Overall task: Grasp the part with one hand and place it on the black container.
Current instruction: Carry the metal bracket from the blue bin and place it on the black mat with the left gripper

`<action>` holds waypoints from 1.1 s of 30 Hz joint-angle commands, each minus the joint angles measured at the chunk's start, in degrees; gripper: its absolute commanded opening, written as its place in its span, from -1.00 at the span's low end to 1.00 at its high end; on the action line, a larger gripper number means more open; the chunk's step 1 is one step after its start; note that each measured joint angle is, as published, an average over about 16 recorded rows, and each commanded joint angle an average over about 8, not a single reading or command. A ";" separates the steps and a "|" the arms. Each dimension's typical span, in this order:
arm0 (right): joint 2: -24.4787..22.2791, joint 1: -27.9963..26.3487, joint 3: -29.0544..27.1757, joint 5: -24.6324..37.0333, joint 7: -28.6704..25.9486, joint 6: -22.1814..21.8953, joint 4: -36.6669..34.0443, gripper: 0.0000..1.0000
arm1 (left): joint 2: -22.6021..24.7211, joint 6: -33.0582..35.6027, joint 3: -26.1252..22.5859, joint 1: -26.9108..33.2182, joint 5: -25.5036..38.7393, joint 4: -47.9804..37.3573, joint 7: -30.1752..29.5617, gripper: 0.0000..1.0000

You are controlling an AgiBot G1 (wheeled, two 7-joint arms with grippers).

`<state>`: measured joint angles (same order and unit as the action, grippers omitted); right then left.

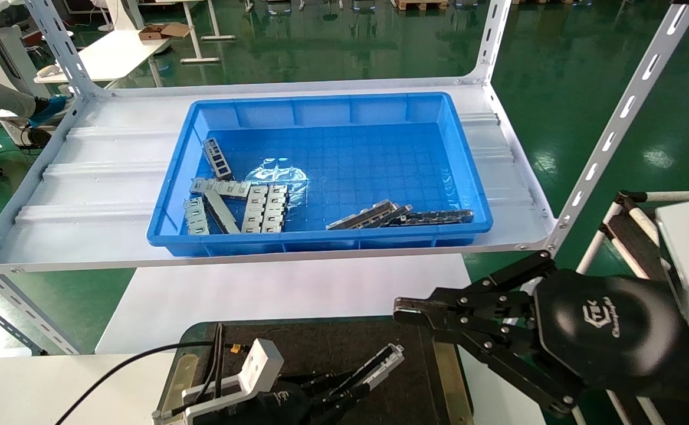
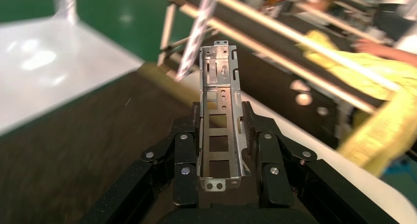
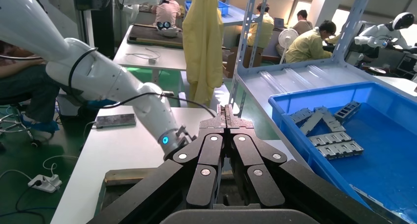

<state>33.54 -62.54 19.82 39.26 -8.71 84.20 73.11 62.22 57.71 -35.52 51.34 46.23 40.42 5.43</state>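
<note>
My left gripper [image 1: 361, 382] is low at the near edge of the head view, over the black container [image 1: 321, 345]. It is shut on the part [image 1: 383, 361], a silver-grey U-shaped channel that sticks out forward past the fingertips. In the left wrist view the part [image 2: 219, 76] lies lengthwise between the fingers [image 2: 183, 145] of the left gripper [image 2: 220, 116], well above the container's dark floor [image 2: 74, 150]. My right gripper [image 1: 402, 311] is shut and empty, hovering above the container's right brass strip [image 1: 446, 366]. It shows closed in the right wrist view [image 3: 226, 113].
A blue plastic bin [image 1: 321, 101] stands on the white shelf [image 1: 102, 177] behind, holding several grey slotted plates [image 1: 262, 206] and channels [image 1: 374, 215]. A slanted shelf upright [image 1: 616, 118] rises on the right. A white table [image 1: 274, 289] lies between shelf and container.
</note>
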 commanded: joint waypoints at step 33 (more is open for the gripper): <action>-0.01 -0.01 0.04 -0.02 0.02 -0.01 0.00 -1.00 | 15.64 -69.76 -15.07 -6.93 -7.73 15.87 -14.41 -1.00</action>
<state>33.53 -62.55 19.85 39.23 -8.69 84.18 73.11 77.83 -11.67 -50.26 44.30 38.83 56.16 -8.99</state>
